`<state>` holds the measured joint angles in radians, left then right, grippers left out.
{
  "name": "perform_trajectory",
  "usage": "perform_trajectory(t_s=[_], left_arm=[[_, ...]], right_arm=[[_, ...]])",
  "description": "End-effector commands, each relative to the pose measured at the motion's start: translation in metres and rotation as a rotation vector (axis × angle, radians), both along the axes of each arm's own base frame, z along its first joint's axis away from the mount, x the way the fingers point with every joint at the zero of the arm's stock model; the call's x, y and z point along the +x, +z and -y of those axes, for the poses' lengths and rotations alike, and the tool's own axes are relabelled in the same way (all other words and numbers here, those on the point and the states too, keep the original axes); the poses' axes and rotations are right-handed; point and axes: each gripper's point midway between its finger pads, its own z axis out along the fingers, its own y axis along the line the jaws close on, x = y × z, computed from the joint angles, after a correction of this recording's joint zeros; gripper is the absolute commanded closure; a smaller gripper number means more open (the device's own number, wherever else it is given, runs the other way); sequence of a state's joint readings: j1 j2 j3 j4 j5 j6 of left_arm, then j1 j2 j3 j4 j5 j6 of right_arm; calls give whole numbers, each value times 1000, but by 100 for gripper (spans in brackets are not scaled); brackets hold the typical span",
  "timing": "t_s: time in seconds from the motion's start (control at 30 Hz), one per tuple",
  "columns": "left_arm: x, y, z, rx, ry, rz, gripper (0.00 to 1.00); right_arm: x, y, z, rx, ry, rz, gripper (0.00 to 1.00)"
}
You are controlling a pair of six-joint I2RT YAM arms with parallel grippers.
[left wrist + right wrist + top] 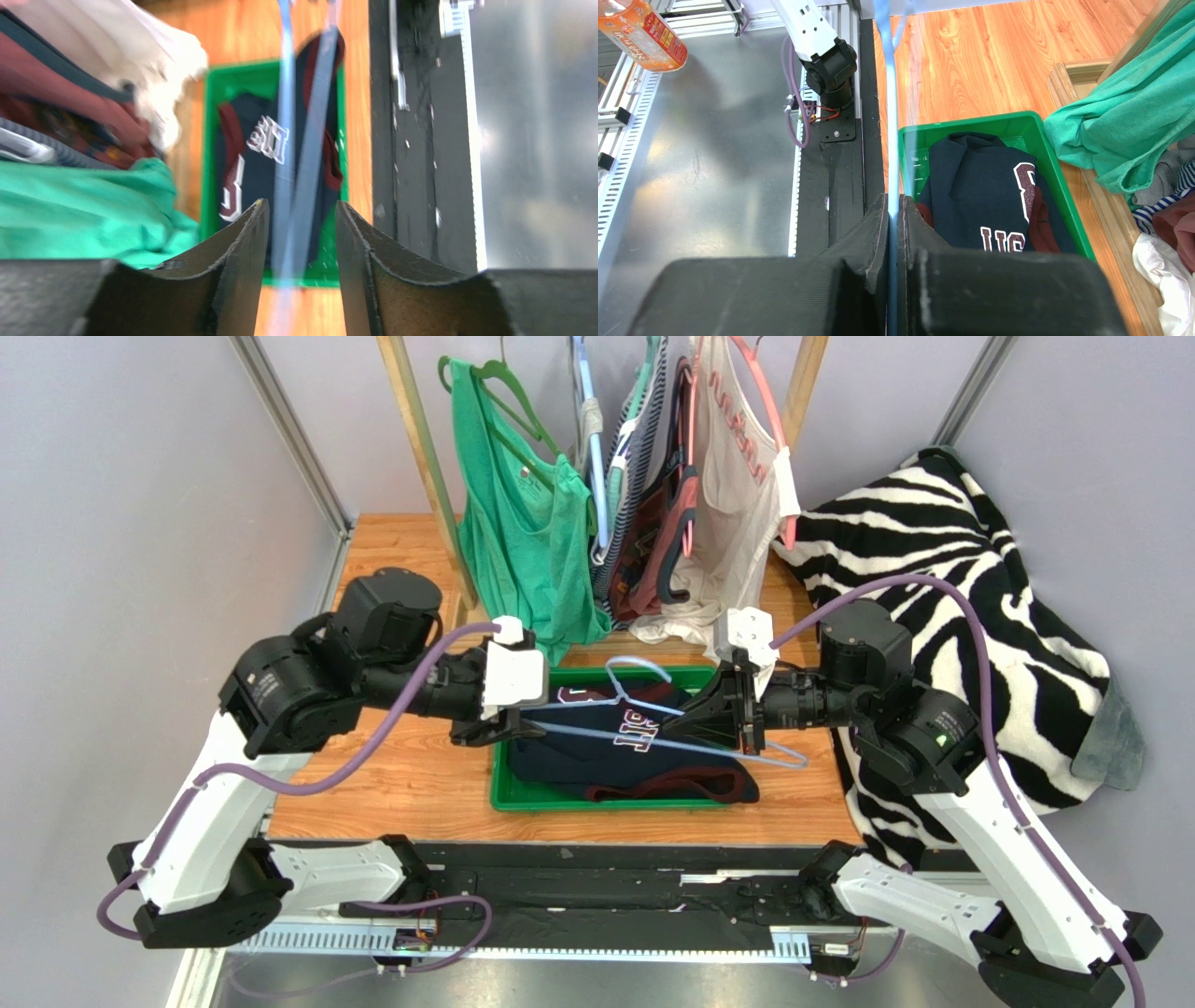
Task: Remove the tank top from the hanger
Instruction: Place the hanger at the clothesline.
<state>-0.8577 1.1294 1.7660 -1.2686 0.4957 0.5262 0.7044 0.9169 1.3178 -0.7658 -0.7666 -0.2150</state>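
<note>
Top: your tank top (617, 742) lies in green bin (512, 791), hanger (638, 672) across it.
Left wrist: your left gripper (302, 210) jaws apart, two hanger bars between them, unclamped.
Right wrist: your right gripper (893, 203) pinches hanger wire, tank top just below it.

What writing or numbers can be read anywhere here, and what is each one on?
"US": white letters on the navy tank top; the rest of the word is hidden.
A large digit beside it, maybe "8": folded, not certain.
Red lettering on the white tank top: too small to read.
Label on the orange bottle: blurred.
</note>
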Motion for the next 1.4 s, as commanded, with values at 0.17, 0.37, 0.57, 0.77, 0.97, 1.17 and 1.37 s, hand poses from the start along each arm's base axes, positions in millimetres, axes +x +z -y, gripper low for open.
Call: perform_trajectory(t_s=[0.17,0.37,0.57,0.77,0.97,1.17,1.37], left_arm=[[-13,35,-4,-115,-17,46,44],[1,0,-3,-41,21,35,43],[14,10,5,-75,65,59,39],[16,8,6,-69,74,48,46],[3,3,-1,-53,44,21,100],[-11,3,-8,-43,6,-14,95],[-11,-1,-20,-38,59,-48,80]], right_arm=[[-3,19,-1,45,16,43,100],[-9,27,-1,69,36,44,100],[-13,32,-1,89,47,43,100],[-14,38,0,103,42,67,100],[-9,48,2,142,7,113,100],[7,73,1,239,-84,177,100],[21,95,-8,317,-113,210,100]])
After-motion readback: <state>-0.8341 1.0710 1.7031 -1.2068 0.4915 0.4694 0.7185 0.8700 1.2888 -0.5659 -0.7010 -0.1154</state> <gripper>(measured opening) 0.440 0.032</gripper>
